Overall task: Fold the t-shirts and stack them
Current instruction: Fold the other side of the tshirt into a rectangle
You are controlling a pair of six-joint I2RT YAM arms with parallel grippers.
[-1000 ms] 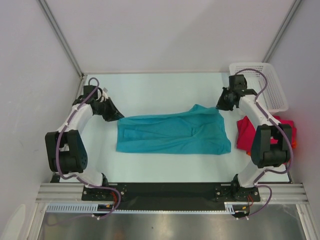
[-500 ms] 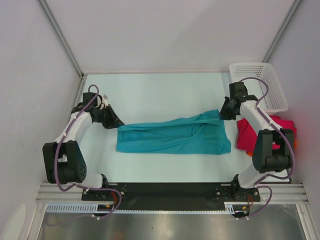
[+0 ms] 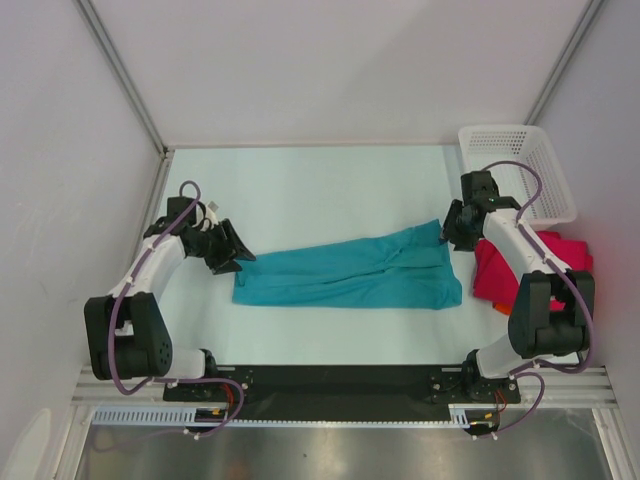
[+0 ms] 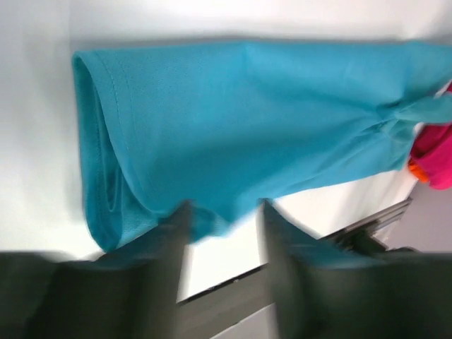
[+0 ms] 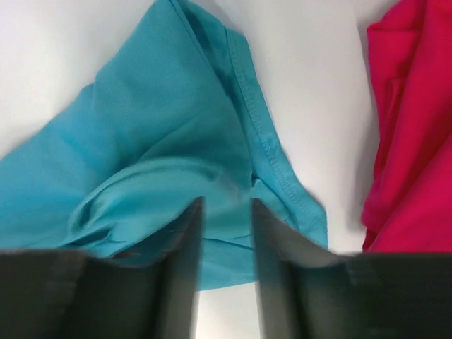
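I place everything from the white mesh basket (image 3: 540,160). The teal t-shirt (image 3: 350,272) lies on the table (image 3: 310,190), left of the basket and on its near side, folded into a long band. The crimson-pink t-shirt (image 3: 500,272) sits bunched directly on the basket's near side. An orange t-shirt (image 4: 418,171) shows only as a sliver beside it.

My left gripper (image 4: 224,209) is at the band's end farthest from the basket. Its jaws are parted, with bare table between them and only the hem's edge at the tips, so I judge it has hold of nothing. My right gripper (image 5: 222,206) is at the end nearest the basket, with its jaws a little apart over a rumpled corner. Nothing looks clamped there, though the cloth may be brushing a finger; that close view doesn't settle it.

I take the step in hand to be setting down a lengthwise fold. To do it well I'd lift both grippers straight up so neither drags the hem. The corner nearest the basket is puckered and the band's edge on that side rises toward it, so I'd smooth that before any fold across.

The left wrist view is smeared, and the sleeves are tucked out of sight. The right arm covers part of the pink shirt, so I cannot tell how it is folded
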